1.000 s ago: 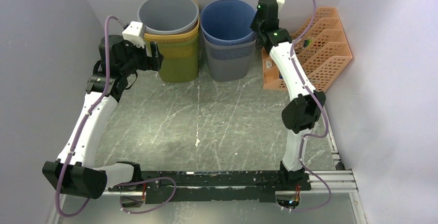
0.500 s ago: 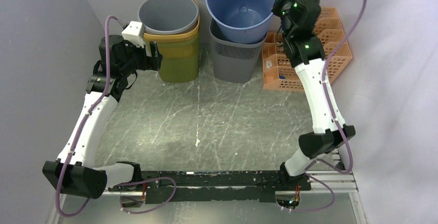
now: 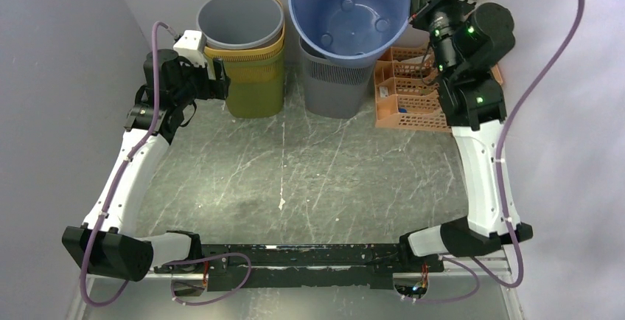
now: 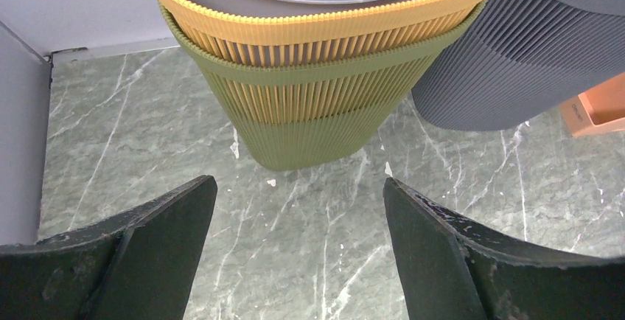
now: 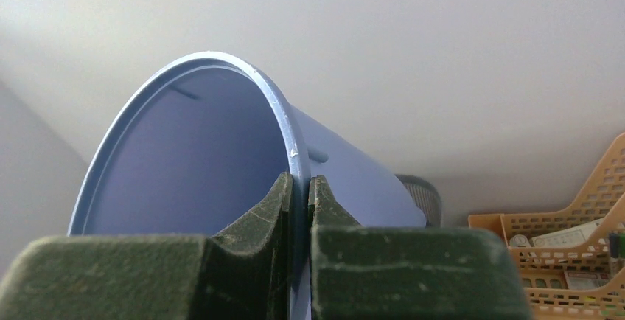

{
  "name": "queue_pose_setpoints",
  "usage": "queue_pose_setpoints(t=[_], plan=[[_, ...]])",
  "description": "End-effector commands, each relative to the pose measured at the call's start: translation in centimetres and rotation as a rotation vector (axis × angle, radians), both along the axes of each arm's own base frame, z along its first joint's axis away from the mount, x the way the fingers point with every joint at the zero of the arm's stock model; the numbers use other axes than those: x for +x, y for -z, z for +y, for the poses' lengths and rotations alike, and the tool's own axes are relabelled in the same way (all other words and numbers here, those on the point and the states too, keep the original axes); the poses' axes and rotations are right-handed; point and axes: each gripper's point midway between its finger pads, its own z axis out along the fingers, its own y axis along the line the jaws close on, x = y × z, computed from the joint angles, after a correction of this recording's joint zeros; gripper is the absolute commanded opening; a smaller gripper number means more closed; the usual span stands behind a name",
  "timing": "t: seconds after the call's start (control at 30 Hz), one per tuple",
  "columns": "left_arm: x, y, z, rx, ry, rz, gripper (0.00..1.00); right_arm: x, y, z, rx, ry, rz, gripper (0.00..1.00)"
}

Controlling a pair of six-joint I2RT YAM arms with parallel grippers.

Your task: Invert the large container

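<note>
The large blue container (image 3: 346,14) is lifted high above the grey ribbed bin (image 3: 337,84), its mouth facing up toward the camera. My right gripper (image 3: 414,12) is shut on its right rim; in the right wrist view the fingers (image 5: 301,187) pinch the blue wall (image 5: 191,158) between them. My left gripper (image 3: 221,84) is open and empty beside the stacked bins (image 3: 247,54), just left of them. In the left wrist view its fingers (image 4: 295,209) frame bare floor below the olive bin (image 4: 317,106).
The stack of grey, yellow and olive bins stands back left. An orange file rack (image 3: 413,91) with papers stands back right, under my right arm. The walls close in on the left, back and right. The marble table (image 3: 295,180) stretches in front.
My right arm has lifted the blue container out of the grey ribbed bin and risen higher, swinging right. The left arm has stayed put.
</note>
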Motion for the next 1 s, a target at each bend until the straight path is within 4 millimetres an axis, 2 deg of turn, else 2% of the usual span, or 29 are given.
queue_pose_setpoints(t=[0.0,0.13,0.23,0.5,0.67,0.8,0.87,0.97], plan=[[0.0,-1.1,0.1,-0.014,-0.020,-0.021,0.95,-7.0,-6.2,-0.4,0.057,-0.094,-0.177,0.00],[-0.2,-1.4,0.3,-0.011,-0.031,-0.026,0.96,-10.6,-7.8,-0.5,0.062,-0.150,-0.215,0.00],[-0.5,-2.0,0.5,-0.017,-0.038,-0.038,0.95,-12.4,-8.0,0.1,0.067,-0.212,-0.206,0.00],[-1.1,-4.0,0.8,-0.024,-0.054,-0.064,0.95,-13.3,-2.8,2.8,0.037,-0.375,-0.060,0.00],[-1.7,-4.2,1.6,-0.010,-0.090,-0.057,0.96,-12.7,2.7,4.8,-0.009,-0.471,0.088,0.00],[-2.2,-4.8,2.1,-0.009,-0.115,-0.063,0.95,-11.9,8.3,6.1,-0.017,-0.527,0.210,0.00],[-2.3,-5.2,2.3,-0.010,-0.122,-0.071,0.95,-11.3,11.8,6.7,-0.021,-0.550,0.283,0.00],[-2.4,-5.3,2.2,-0.008,-0.119,-0.068,0.95,-10.7,15.7,7.1,-0.027,-0.561,0.361,0.00]])
